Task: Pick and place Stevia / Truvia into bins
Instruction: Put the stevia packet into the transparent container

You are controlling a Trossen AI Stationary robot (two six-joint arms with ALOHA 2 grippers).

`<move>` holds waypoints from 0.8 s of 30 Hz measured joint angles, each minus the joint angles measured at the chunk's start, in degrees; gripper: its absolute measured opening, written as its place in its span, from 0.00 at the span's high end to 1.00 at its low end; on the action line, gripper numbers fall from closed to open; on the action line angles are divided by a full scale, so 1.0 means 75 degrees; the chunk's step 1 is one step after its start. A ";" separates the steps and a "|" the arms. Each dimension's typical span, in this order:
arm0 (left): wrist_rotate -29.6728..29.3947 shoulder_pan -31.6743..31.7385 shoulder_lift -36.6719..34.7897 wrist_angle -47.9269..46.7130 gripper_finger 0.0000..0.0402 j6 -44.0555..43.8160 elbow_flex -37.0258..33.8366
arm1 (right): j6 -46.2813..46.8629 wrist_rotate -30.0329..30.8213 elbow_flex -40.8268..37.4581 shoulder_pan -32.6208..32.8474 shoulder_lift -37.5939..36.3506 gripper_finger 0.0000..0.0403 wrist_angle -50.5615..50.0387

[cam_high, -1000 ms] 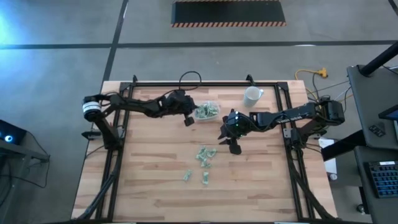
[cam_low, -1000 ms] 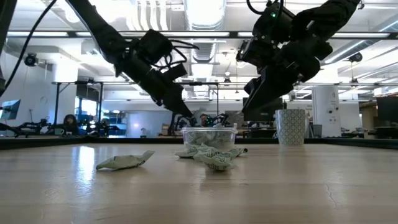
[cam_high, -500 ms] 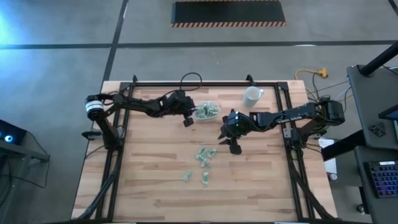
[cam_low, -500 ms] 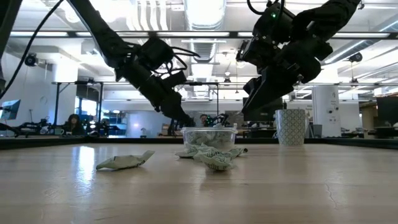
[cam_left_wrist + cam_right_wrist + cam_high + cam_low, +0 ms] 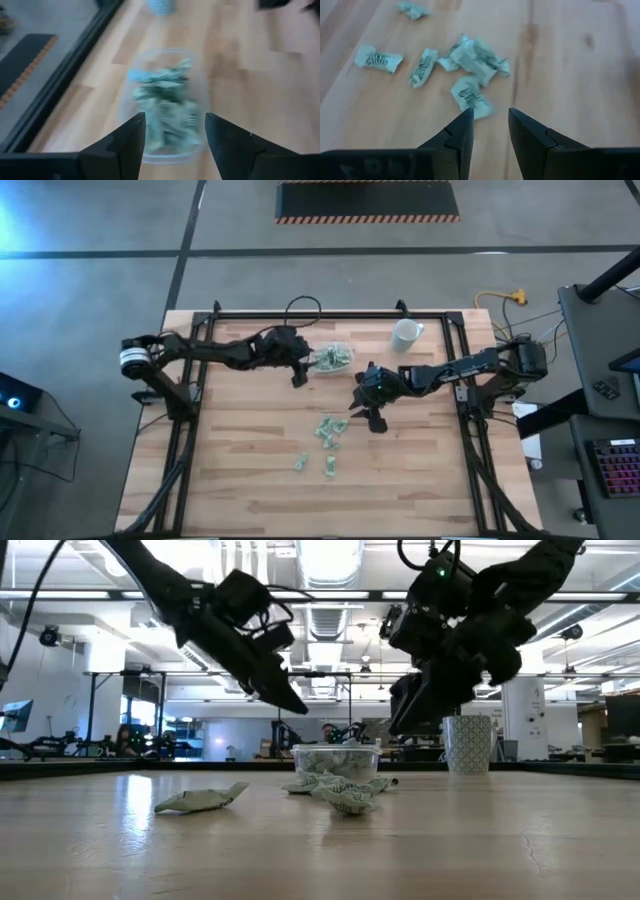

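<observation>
The clear bin (image 5: 333,358) stands on the far middle of the table, holding several green-and-white Stevia packets (image 5: 162,102). My left gripper (image 5: 299,377) hangs open just left of the bin and above its rim, with nothing between its fingers (image 5: 175,120). More packets (image 5: 330,430) lie flat on the wood in the middle of the table. Two lie nearer the front (image 5: 301,463). My right gripper (image 5: 374,418) is open and hovers just right of that heap. Its fingers (image 5: 490,114) point at the packets (image 5: 470,95) and touch none.
A white patterned cup (image 5: 405,334) stands at the far right, behind my right arm. One crumpled packet (image 5: 200,800) lies apart, toward the front left. A black frame (image 5: 190,395) runs along the table's sides and far edge.
My left gripper has risen and drawn back a little from the bin toward the table's left. My right gripper has edged toward the heap of loose packets.
</observation>
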 joint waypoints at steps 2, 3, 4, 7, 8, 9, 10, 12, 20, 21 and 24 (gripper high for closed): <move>0.0093 -0.0226 -0.0237 -0.0162 0.53 -0.0011 -0.0165 | -0.0199 -0.0002 0.0005 0.0123 0.0288 0.72 0.0271; 0.0092 -0.0367 -0.0324 -0.0147 0.53 -0.0009 -0.0233 | -0.0340 -0.0004 0.0030 0.0177 0.0413 0.72 0.0377; 0.0098 -0.0504 -0.0410 -0.0112 0.53 -0.0009 -0.0312 | -0.0455 -0.0004 0.0071 0.0228 0.0544 0.72 0.0502; 0.0096 -0.0908 -0.0602 -0.0129 0.53 -0.0080 -0.0564 | -0.0717 -0.0004 0.0131 0.0332 0.0865 0.72 0.0983; 0.0068 -0.1027 -0.0654 -0.0131 0.53 -0.0150 -0.0656 | -0.0775 -0.0007 0.0136 0.0353 0.0973 0.72 0.1091; -0.0018 -0.1134 -0.0704 -0.0136 0.53 -0.0205 -0.0733 | -0.0818 -0.0019 0.0157 0.0356 0.1083 0.72 0.1213; -0.0125 -0.1226 -0.0756 -0.0133 0.53 -0.0216 -0.0795 | -0.0840 -0.0019 0.0188 0.0356 0.1160 0.72 0.1250; -0.0300 -0.1408 -0.0860 -0.0120 0.53 -0.0287 -0.0934 | -0.0857 -0.0018 0.0230 0.0351 0.1332 0.72 0.1225; -0.0693 -0.1836 -0.1238 0.0207 0.53 -0.0620 -0.1319 | -0.0790 -0.0018 0.0396 0.0347 0.1920 0.72 0.1202; -0.0709 -0.1852 -0.1304 0.0192 0.53 -0.0623 -0.1403 | -0.0799 -0.0015 0.0412 0.0347 0.1947 0.72 0.1206; -0.0714 -0.1887 -0.1402 0.0305 0.53 -0.0769 -0.1509 | -0.0822 -0.0001 0.0413 0.0347 0.1933 0.74 0.1140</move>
